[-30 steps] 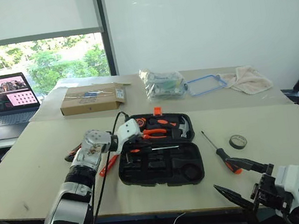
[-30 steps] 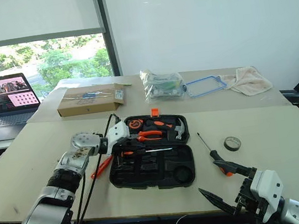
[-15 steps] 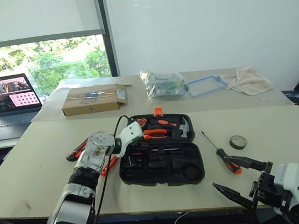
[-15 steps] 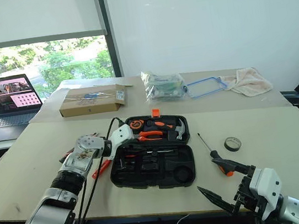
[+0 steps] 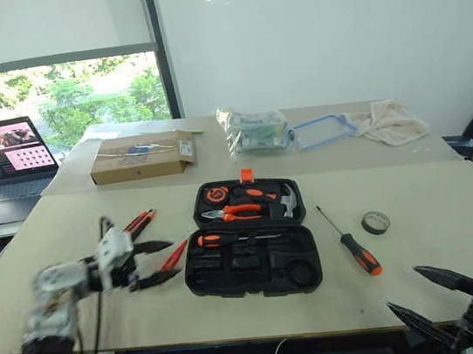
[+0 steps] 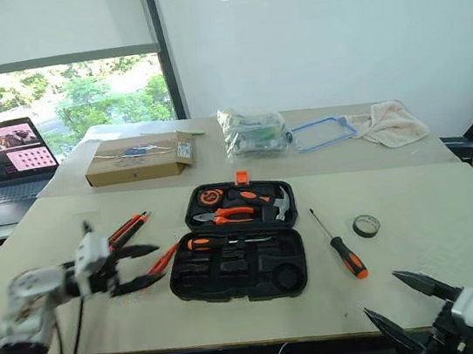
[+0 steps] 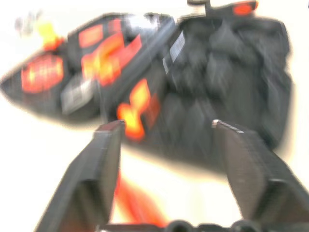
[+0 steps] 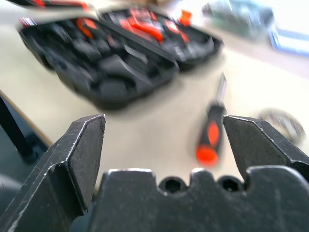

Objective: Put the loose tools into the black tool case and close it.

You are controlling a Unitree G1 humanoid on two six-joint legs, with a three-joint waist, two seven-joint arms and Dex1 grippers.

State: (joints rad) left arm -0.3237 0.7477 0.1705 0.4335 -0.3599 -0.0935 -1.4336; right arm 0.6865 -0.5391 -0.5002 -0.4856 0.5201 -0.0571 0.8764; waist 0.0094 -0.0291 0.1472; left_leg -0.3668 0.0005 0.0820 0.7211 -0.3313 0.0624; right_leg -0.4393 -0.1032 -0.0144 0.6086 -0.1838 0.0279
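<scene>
Since a second ago my left gripper (image 5: 153,262) has pulled back out of the black tool case (image 5: 251,245) and swung off to the left, and its fingers have sprung apart with nothing between them; one screwdriver now sits in a recess in the near half.

Going left to right: the utility knife (image 5: 137,223) lies just behind that claw, long axis slanting away towards the case. The short orange screwdriver (image 5: 173,255) is right by its fingertips, between the claw and the case's left edge, also slanting. Left arm is clearly the nearer one for both, but I'd guess the long screwdriver on the right is the next grab. Nothing blocks the short one, though the case wall is close.

The case lies open, pliers and hammer in the far half. To its right the long screwdriver (image 5: 348,240) lies alone, shaft pointing away, handle towards me, with a tape roll (image 5: 376,223) further right. My right gripper (image 5: 424,291) hangs spread wide and empty off the near edge, so that one's its job.
</scene>
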